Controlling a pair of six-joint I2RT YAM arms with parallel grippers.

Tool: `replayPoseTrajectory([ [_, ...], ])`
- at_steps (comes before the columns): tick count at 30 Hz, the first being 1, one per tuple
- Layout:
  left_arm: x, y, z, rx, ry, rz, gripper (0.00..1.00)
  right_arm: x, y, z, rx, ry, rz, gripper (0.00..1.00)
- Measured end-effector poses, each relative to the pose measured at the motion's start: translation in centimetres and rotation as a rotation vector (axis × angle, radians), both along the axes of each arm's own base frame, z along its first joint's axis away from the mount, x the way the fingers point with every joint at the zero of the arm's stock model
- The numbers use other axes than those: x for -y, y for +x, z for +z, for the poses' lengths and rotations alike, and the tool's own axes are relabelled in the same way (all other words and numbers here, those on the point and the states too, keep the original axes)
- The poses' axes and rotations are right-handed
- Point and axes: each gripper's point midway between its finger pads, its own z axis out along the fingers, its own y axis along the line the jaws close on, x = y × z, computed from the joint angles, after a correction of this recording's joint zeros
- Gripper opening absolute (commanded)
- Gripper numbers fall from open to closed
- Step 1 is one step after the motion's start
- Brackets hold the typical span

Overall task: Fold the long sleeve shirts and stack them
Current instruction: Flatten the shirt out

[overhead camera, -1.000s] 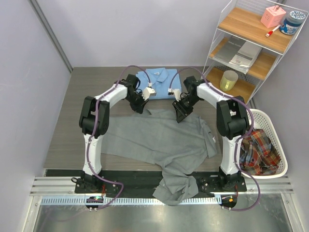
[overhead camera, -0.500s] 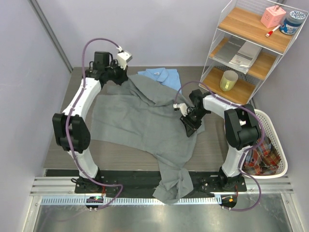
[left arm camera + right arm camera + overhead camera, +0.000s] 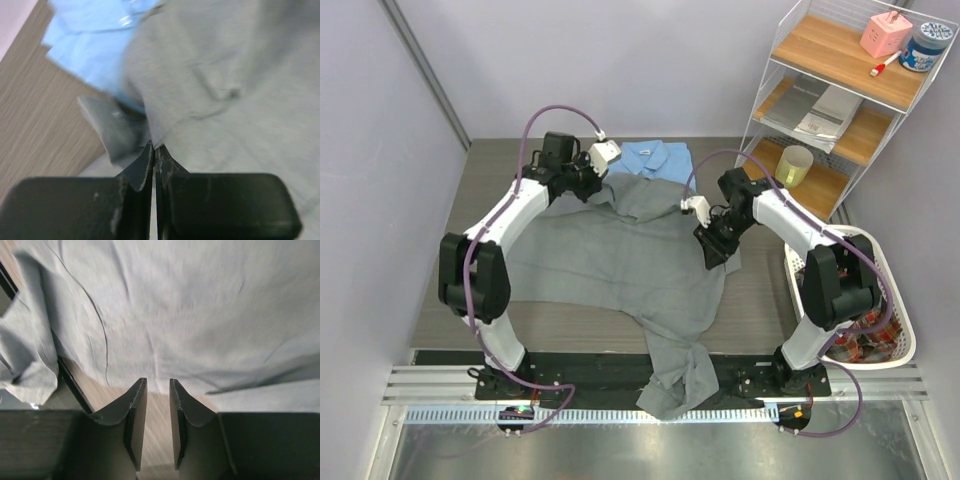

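Left gripper: jaws pressed together on the far edge of the grey shirt, just beside the light blue shirt at the far middle of the table. Right gripper: jaws narrowly parted with nothing between them, tips at the grey shirt's right edge. Grey shirt: spread across the table's middle, one part hanging over the near edge.

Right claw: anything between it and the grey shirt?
Nothing visible. The right claw faces the grey shirt directly, jaws apart, with the shirt's edge under its tips.
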Motion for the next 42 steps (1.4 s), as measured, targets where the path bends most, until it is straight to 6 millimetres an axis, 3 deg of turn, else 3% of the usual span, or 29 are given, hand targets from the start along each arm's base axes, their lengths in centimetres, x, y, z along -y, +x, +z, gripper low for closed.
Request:
replayPoseTrajectory([
  [3,-2.1,3.9,-1.8,0.011,0.028,0.109,0.00,-1.6,1.3,1.6,0.047,0.047,0.012,0.32],
  [6,-3.4,8.3,-1.6,0.081,0.027,0.201,0.00,-3.3,1.6,1.4,0.050,0.067,0.036,0.33],
  [7,-3.8,9.5,-1.2,0.109,0.026,0.227,0.18,-3.7,1.4,1.0,0.039,0.065,0.048,0.33],
  [9,-4.2,12.4,0.4,0.189,0.022,0.286,0.39,-4.5,0.9,-0.3,0.010,0.054,0.071,0.33],
  [11,-5.0,15.6,2.9,0.281,0.022,0.375,0.46,-4.9,0.1,-2.0,-0.033,0.033,0.088,0.33],
  [13,-5.8,16.9,4.6,0.320,0.017,0.430,0.46,-4.6,-0.7,-3.3,-0.069,0.006,0.092,0.33],
  [15,-6.9,16.1,4.8,0.287,0.017,0.434,0.45,-3.9,-1.2,-4.4,-0.093,-0.031,0.087,0.33],
  [16,-7.5,15.0,4.2,0.243,0.016,0.405,0.45,-3.5,-1.3,-4.8,-0.099,-0.051,0.085,0.33],
  [19,-12.2,8.9,1.1,0.044,0.063,0.336,0.37,-2.8,-1.5,-5.2,-0.099,-0.085,0.088,0.33],
  [22,-17.7,2.0,-2.8,-0.151,0.140,0.312,0.32,-2.2,-1.4,-5.4,-0.091,-0.112,0.098,0.32],
  [24,-20.1,-2.4,-6.2,-0.288,0.184,0.299,0.28,-1.8,-1.4,-5.4,-0.085,-0.129,0.112,0.32],
  [28,-20.5,-9.1,-12.2,-0.501,0.245,0.220,0.21,-1.1,-1.6,-5.7,-0.089,-0.162,0.138,0.32],
  [33,-20.9,-14.6,-16.3,-0.627,0.329,0.127,0.15,0.1,-2.0,-7.0,-0.120,-0.223,0.169,0.32],
  [35,-21.1,-15.7,-16.1,-0.617,0.358,0.098,0.14,0.5,-2.4,-7.1,-0.129,-0.237,0.182,0.32],
  [38,-20.7,-19.1,-16.2,-0.658,0.372,0.027,0.12,1.5,-3.3,-7.2,-0.124,-0.259,0.210,0.31],
  [42,-19.9,-26.2,-15.2,-0.748,0.377,-0.092,0.07,4.1,-6.2,-7.3,-0.135,-0.314,0.278,0.30],
])
